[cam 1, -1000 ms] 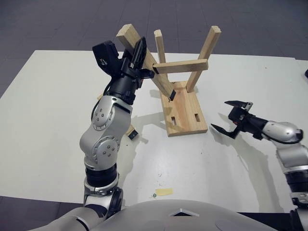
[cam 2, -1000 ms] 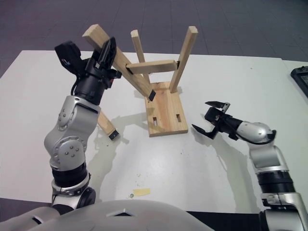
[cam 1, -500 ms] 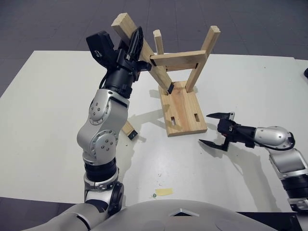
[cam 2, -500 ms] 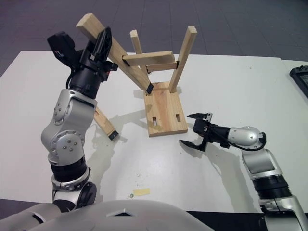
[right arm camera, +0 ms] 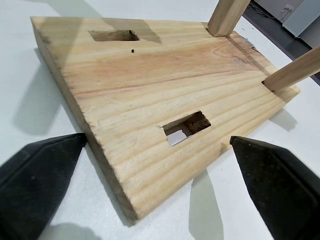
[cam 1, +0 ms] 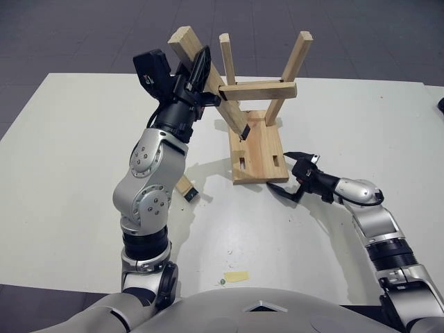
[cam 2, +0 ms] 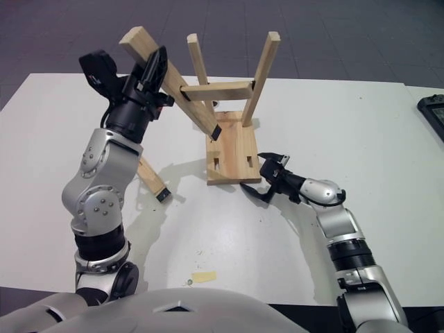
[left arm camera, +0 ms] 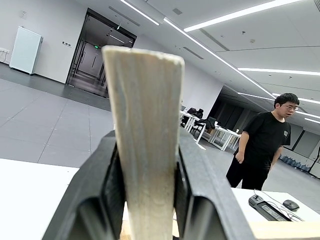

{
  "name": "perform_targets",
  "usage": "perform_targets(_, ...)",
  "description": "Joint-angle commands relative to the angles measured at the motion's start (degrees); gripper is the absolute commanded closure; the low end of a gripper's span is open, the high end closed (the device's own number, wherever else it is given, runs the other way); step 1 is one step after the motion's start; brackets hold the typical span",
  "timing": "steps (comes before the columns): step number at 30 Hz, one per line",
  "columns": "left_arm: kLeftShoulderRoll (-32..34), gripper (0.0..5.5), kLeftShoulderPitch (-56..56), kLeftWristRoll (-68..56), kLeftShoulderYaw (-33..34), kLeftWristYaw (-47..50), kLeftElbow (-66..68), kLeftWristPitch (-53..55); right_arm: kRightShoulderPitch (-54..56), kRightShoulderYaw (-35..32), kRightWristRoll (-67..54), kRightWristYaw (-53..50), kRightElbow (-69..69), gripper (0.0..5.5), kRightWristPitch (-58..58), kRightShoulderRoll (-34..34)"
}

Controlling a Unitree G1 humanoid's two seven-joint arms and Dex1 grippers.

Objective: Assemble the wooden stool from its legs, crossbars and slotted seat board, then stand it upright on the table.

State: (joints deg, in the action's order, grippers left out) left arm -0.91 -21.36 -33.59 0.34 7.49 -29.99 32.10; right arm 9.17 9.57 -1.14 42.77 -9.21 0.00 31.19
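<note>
Out on the white table (cam 1: 69,139), the pale, grainy seat board (cam 1: 255,154) lies with two legs (cam 1: 290,76) upright in it and a crossbar (cam 1: 257,89) across them. My left claw (cam 1: 200,68) is clamped on a slanting third leg (cam 1: 234,118); my right claw (cam 1: 286,173) gapes around the board's near corner. A loose leg (cam 1: 186,189) lies beside my left arm.

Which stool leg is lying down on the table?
The loose leg lying by the left arm. Two standing legs are stuck in the seat board, and the left gripper holds the fourth leg up.
</note>
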Motion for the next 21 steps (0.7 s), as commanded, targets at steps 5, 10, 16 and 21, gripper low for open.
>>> perform_targets(5, -1.0, 4.45, 0.2, 1.8, -0.1, 1.0, 0.5, 0.8, 1.6, 1.8, 2.9, -4.9, -1.7, 0.1, 2.6, -4.5)
perform_targets(10, -1.2, 4.45, 2.2, 5.1, -1.3, 1.6, 1.2, 0.3, 1.8, 2.0, 2.5, -6.6, 0.2, 0.1, 4.7, -6.6)
perform_targets(16, -1.9, 4.45, 3.9, 8.3, -2.5, 1.3, 2.5, -0.8, 0.9, -0.5, -1.4, -6.8, 3.1, 0.1, 7.0, -8.3)
perform_targets(21, -3.5, 4.45, 4.8, 9.8, -2.4, 1.8, 2.8, -1.1, 0.3, -4.7, -6.6, -4.9, 7.9, 0.1, 8.9, -7.2)
